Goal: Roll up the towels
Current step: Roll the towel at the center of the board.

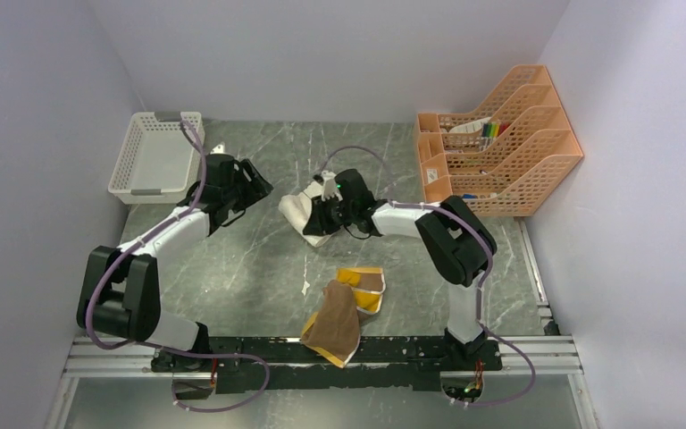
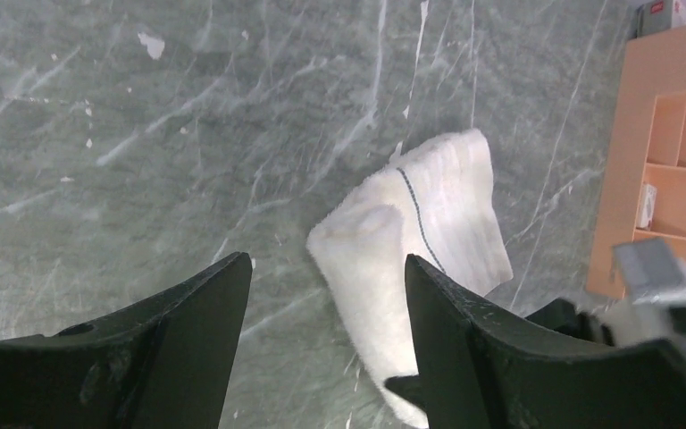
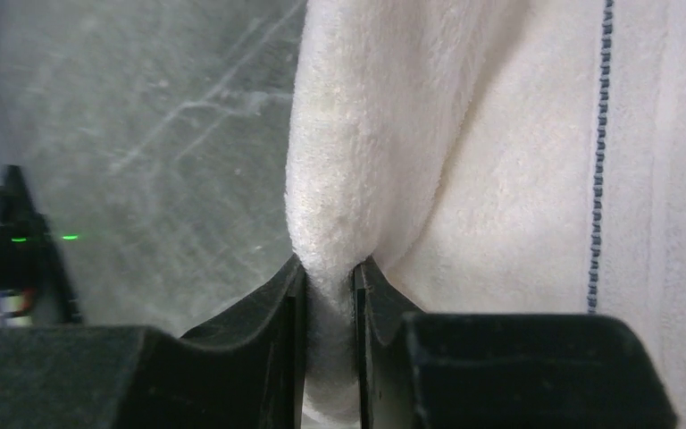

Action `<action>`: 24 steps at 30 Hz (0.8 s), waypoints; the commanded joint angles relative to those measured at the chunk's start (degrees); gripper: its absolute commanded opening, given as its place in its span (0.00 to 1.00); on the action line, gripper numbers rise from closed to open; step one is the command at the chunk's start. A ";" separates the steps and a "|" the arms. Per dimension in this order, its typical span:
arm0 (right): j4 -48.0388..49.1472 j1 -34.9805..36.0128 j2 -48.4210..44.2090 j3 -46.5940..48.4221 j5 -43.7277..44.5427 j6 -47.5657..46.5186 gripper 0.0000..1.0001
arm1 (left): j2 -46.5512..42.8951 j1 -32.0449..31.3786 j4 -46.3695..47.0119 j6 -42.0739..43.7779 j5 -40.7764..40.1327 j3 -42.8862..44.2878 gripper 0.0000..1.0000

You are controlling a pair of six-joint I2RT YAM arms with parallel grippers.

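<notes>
The cream-white terry towel (image 1: 299, 213) lies folded over at the table's middle. It also shows in the left wrist view (image 2: 429, 223) and fills the right wrist view (image 3: 464, 161). My right gripper (image 1: 322, 217) is shut on a fold of its edge, pinched between the two fingers (image 3: 326, 277). My left gripper (image 1: 255, 183) is open and empty, just left of the towel, with marble between its fingertips (image 2: 329, 268). The brown towel with a mustard-yellow reverse (image 1: 344, 315) lies crumpled near the front edge between the arm bases.
A white mesh basket (image 1: 156, 156) stands at the back left. An orange file rack (image 1: 496, 143) with a few items stands at the back right and shows in the left wrist view (image 2: 670, 161). Walls enclose three sides.
</notes>
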 commanded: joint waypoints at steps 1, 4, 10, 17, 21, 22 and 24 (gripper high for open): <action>11.15 -4.03 1.59 -2.35 -17.26 12.81 0.12 | 0.41 0.38 4.19 0.55 4.25 -1.50 0.74; 16.66 -5.44 2.90 -3.55 -21.85 17.39 0.15 | 3.99 -0.34 5.68 -0.05 6.88 -1.88 0.71; 15.94 -6.01 6.46 -2.75 -23.09 19.03 0.19 | 10.09 -1.82 12.33 -3.48 8.48 -4.26 0.70; 14.96 -7.34 9.17 -3.17 -22.77 21.37 0.23 | 13.83 -3.68 16.20 -5.04 10.00 -4.64 0.69; 16.35 -8.28 9.75 -4.00 -23.26 23.08 0.24 | 13.12 -3.97 16.97 -6.03 9.41 -5.80 0.69; 16.86 -8.53 9.91 -4.33 -23.43 23.68 0.24 | 12.36 -3.97 17.13 -6.38 9.06 -6.45 0.69; 18.35 -9.11 10.16 -5.10 -23.59 24.91 0.24 | 10.19 -3.96 17.57 -7.56 7.69 -8.16 0.69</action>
